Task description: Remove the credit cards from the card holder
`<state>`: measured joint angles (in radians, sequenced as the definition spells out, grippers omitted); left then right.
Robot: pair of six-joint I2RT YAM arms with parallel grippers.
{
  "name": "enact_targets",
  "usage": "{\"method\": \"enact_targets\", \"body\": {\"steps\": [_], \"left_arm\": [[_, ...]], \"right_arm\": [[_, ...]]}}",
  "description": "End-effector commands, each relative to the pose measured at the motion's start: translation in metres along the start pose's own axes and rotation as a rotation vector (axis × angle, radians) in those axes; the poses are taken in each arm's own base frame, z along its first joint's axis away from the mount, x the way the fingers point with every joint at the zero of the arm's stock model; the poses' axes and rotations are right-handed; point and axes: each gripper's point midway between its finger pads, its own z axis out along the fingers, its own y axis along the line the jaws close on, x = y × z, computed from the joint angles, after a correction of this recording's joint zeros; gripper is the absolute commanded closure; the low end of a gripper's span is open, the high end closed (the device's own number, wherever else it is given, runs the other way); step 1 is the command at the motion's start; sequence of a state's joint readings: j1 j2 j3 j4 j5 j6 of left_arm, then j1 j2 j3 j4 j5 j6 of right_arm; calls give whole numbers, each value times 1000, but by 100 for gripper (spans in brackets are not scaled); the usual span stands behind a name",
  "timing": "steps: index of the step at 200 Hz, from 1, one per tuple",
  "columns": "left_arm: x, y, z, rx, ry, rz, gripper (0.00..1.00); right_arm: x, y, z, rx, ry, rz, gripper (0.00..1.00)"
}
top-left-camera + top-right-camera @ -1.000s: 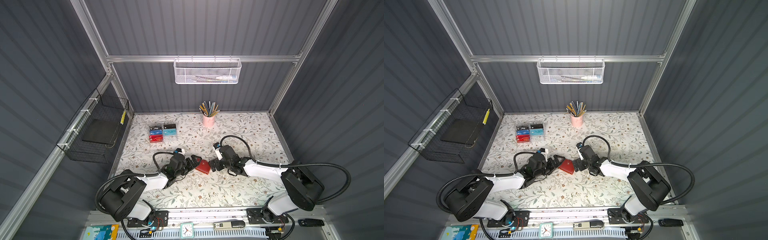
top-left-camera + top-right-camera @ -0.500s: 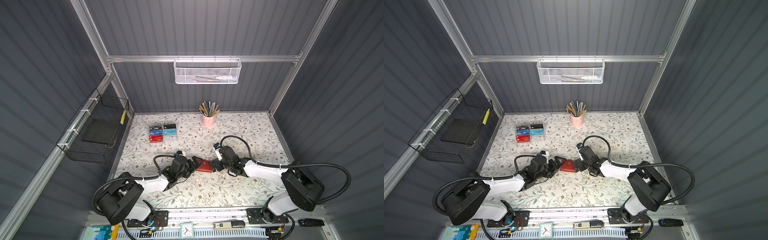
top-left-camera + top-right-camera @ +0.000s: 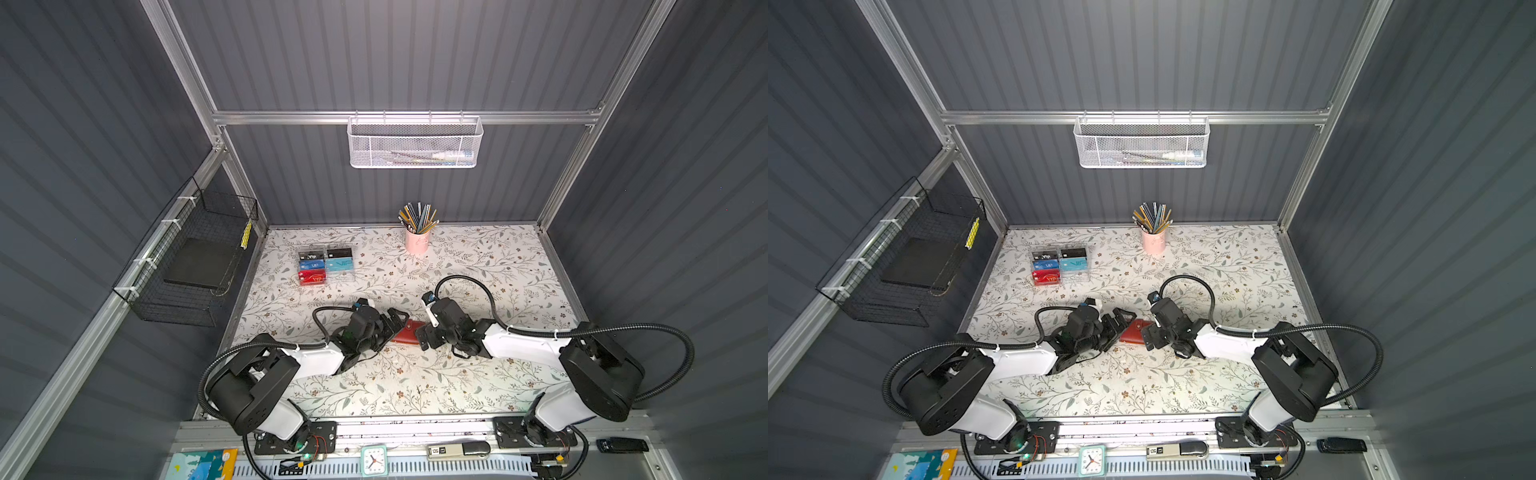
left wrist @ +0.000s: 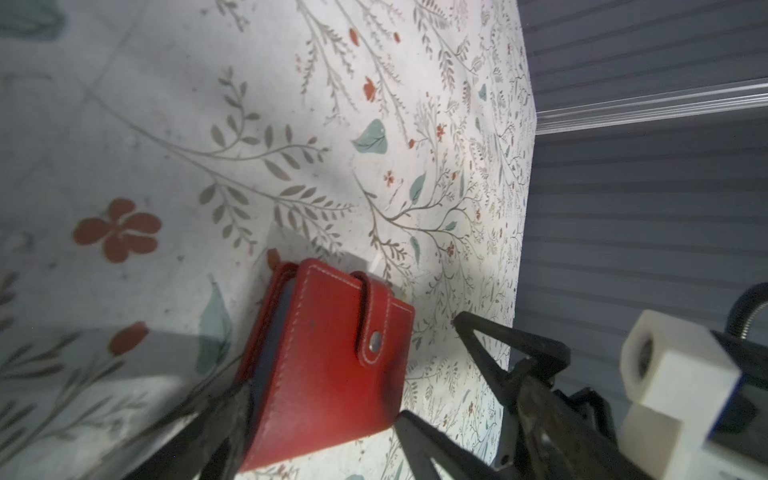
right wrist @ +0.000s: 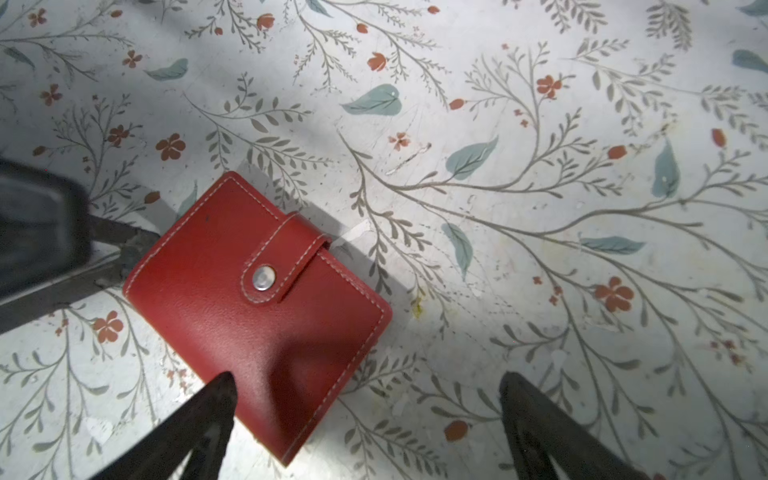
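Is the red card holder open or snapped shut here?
Shut: the card holder lies closed on the floral table, its tab wrapped over the cover and the snap pressed down.

In both top views the card holder [image 3: 409, 333] [image 3: 1135, 332] shows only as a red sliver, its ends covered by the left gripper [image 3: 395, 326] and the right gripper [image 3: 422, 336]; snapped shut, it hides whatever lies inside, bar a blue-grey edge in the left wrist view. There one of the left gripper's fingers [image 4: 216, 432] is a dark blur over the holder's corner, cut off by the picture's edge; in the right wrist view the right gripper's fingers [image 5: 195, 424] likewise run off the edge. The contents of the white mesh basket [image 3: 415, 141] are too small to tell.
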<state>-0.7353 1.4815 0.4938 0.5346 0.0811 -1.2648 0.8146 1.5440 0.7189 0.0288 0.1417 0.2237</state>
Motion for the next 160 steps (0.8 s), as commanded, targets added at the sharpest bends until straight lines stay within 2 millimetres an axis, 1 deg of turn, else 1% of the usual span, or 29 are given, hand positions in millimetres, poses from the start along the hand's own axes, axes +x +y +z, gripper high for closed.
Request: {"method": "enact_targets", "body": {"steps": [1,13,21,38,62,84,99,128,143,160], "left_arm": [[-21,-7,-14,30,-40,-1,0],[-34,1,-26,37,-61,-32,0],[-42,4,-34,45,-77,-49,0],[-52,11,-48,33,-100,-52,0],[-54,10,-62,19,-113,-11,0],[-55,8,-69,25,-120,5,0],[-57,5,-73,30,-115,17,0],[-64,5,-80,37,-121,23,0],[-63,5,-78,36,-105,33,0],[-60,6,-73,37,-82,32,0]], "right_arm": [[-6,-3,5,60,0,-61,1],[-9,-4,7,74,-2,-81,1],[-12,-1,8,65,-4,-97,1],[-18,6,10,48,-13,-125,1],[-22,8,19,65,2,-149,1],[-20,9,29,101,47,-183,1],[-16,3,36,147,83,-191,1],[-4,-20,44,282,142,-202,1],[1,-32,47,334,169,-183,1],[4,-47,49,375,199,-119,1]]}}
